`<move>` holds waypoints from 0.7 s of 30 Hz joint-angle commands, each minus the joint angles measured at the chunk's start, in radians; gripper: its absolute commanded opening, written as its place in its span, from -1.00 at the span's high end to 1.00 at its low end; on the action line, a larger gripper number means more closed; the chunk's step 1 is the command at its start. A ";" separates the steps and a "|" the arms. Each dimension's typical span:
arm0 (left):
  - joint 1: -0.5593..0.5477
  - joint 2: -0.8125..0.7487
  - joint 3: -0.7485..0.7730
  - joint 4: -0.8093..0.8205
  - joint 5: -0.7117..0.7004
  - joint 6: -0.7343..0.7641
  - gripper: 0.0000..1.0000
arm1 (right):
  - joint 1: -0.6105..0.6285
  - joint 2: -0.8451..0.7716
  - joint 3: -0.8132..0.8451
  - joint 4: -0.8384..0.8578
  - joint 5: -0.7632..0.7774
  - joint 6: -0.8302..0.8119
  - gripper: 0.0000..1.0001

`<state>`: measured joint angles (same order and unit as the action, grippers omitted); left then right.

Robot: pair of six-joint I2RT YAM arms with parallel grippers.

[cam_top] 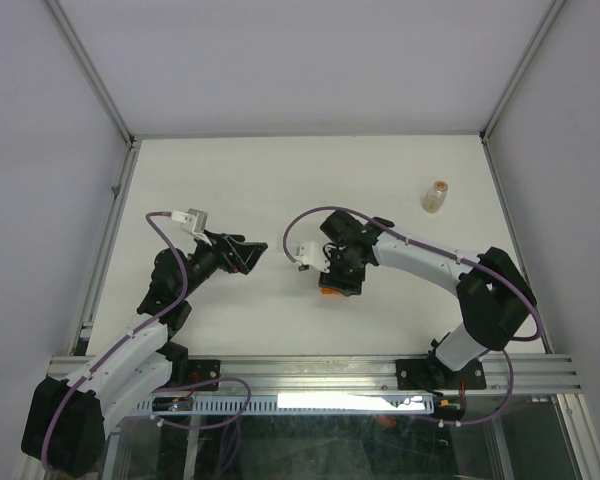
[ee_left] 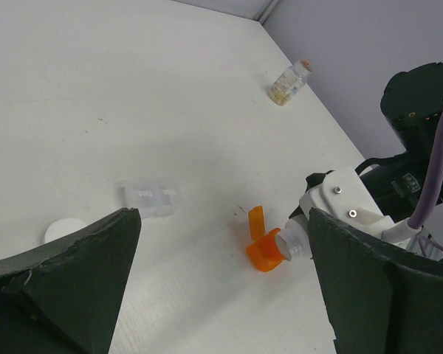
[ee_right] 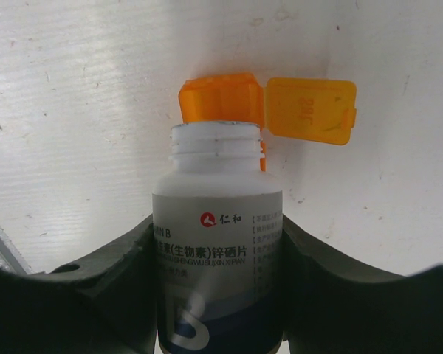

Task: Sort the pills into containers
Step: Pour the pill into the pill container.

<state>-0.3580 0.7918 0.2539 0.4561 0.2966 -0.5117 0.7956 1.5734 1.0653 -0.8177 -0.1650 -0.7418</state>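
Right wrist view: right gripper (ee_right: pixel 218 230) clamped on uncapped white bottle (ee_right: pixel 218 258), mouth at open orange cup (ee_right: pixel 221 99), no pills visible, left gripper (ee_left: pixel 221 219) spread empty, clear vial (ee_left: pixel 289 81) well apart, sorting likely barely begun.

You are looking down on a white table (cam_top: pixel 280 185) filling the middle of the frame, with pale grey walls (cam_top: pixel 300 60) rising across the top and both sides. Aluminium posts (cam_top: pixel 88 70) are slanting through the upper corners, and a slotted rail (cam_top: pixel 310 372) is crossing the bottom.
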 commanded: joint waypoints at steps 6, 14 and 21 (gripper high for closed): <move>0.007 -0.008 0.029 0.052 0.015 0.019 -0.98 | -0.014 0.003 0.063 -0.050 -0.032 0.017 1.00; 0.007 -0.007 0.026 0.059 0.012 0.016 -0.98 | 0.001 -0.042 -0.013 0.052 0.031 0.005 1.00; 0.007 -0.003 0.030 0.054 0.015 0.019 -0.98 | -0.007 -0.001 0.055 -0.048 0.004 0.027 1.00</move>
<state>-0.3580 0.7918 0.2539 0.4561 0.2966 -0.5117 0.7898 1.5764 1.0607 -0.8280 -0.1600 -0.7311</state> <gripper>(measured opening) 0.990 0.545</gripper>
